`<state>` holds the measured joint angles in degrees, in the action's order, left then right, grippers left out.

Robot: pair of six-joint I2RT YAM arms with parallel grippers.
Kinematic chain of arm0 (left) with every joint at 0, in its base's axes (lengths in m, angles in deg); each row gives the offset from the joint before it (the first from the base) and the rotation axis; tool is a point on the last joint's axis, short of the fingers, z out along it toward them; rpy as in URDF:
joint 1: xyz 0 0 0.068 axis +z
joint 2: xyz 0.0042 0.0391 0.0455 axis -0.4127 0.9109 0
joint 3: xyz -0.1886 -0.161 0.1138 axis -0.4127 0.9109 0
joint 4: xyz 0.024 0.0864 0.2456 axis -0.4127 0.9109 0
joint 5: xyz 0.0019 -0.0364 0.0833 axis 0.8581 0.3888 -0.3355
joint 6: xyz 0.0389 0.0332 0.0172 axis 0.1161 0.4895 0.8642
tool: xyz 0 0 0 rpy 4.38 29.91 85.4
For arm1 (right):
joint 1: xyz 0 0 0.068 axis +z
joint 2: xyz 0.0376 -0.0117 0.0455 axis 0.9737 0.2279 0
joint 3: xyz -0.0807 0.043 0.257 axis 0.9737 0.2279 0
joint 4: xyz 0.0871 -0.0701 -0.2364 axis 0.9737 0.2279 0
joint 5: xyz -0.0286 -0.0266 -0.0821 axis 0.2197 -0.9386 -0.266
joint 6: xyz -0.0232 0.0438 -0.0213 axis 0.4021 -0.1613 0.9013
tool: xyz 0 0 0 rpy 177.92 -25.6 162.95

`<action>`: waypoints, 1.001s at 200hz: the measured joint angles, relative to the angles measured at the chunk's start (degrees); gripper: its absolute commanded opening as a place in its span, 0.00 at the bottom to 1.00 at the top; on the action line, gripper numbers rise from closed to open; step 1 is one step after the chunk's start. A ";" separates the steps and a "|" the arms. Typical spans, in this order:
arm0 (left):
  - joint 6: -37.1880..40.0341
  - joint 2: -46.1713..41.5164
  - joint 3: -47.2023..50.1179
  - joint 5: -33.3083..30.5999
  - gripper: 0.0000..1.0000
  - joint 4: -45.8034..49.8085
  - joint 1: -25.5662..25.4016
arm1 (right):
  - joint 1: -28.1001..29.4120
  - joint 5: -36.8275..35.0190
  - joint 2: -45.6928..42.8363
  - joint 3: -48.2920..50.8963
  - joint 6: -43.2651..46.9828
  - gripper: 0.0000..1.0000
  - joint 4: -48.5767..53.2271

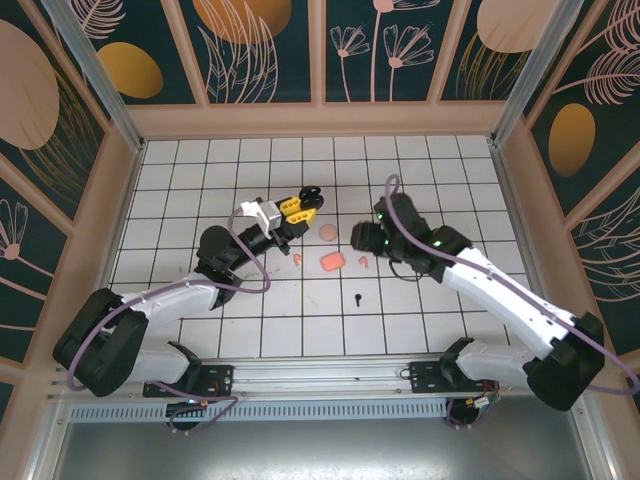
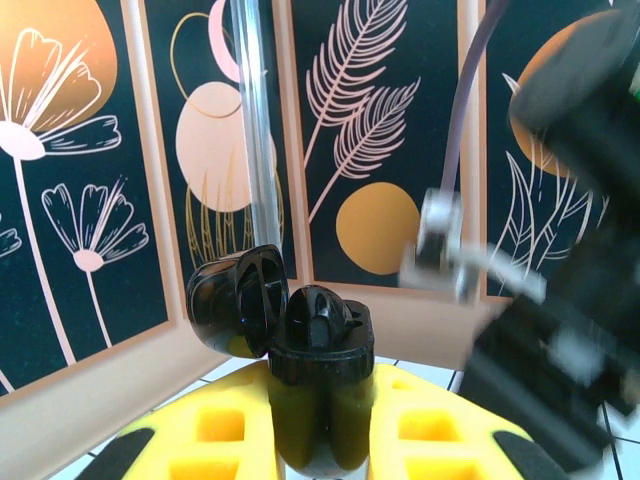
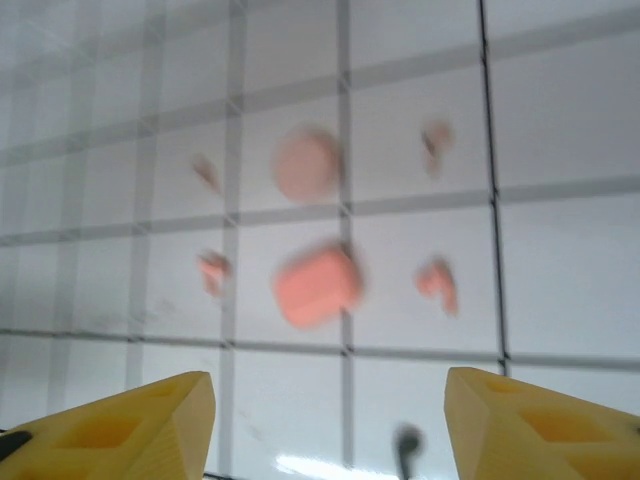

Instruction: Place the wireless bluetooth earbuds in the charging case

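My left gripper (image 1: 297, 208) is shut on a black charging case (image 2: 320, 400), held upright above the tiles with its lid (image 2: 235, 300) flipped open. One black earbud (image 2: 322, 318) sits in the case. A second black earbud (image 3: 407, 445) lies on the floor, also seen from above (image 1: 358, 298). My right gripper (image 3: 345, 430) hangs open and empty above it, its yellow fingers (image 3: 150, 425) wide apart. Beyond lie two coral earbuds (image 3: 213, 270) (image 3: 438, 283) and two pale pink earbuds (image 3: 207, 170) (image 3: 435, 140). The right wrist view is blurred.
A coral case (image 3: 315, 285) and a round pale pink case (image 3: 307, 163) lie shut on the white tiles between the arms, as the top view shows (image 1: 331, 262) (image 1: 328, 232). The right arm (image 2: 560, 380) looms blurred close to the held case. Patterned walls enclose the floor.
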<state>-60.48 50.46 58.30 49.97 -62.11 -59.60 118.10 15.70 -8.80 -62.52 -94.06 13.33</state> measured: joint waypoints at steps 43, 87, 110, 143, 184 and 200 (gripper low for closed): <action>0.00 -2.08 1.55 0.02 0.00 0.02 0.00 | 1.88 2.58 2.97 8.04 -4.50 0.49 1.70; -0.02 -2.56 2.14 0.02 0.00 0.13 0.00 | 6.58 3.56 8.72 10.25 -7.32 0.40 0.39; -0.02 -2.73 2.27 0.02 0.00 0.20 0.00 | 7.82 3.56 11.76 10.25 -7.78 0.40 -0.33; -0.02 -3.08 2.49 0.02 0.00 0.20 0.00 | 8.46 3.41 15.43 10.25 -7.78 0.39 -1.16; -0.02 -3.63 2.60 0.04 0.00 0.20 0.00 | 8.50 3.21 18.05 9.84 -7.65 0.37 -2.43; -0.02 -3.65 2.60 0.04 0.00 0.24 0.00 | 8.61 3.08 18.88 9.05 -7.39 0.37 -2.89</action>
<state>-60.50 46.81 60.90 50.02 -61.87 -59.60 126.72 18.78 10.09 -53.47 -101.45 10.45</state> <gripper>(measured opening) 0.182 0.375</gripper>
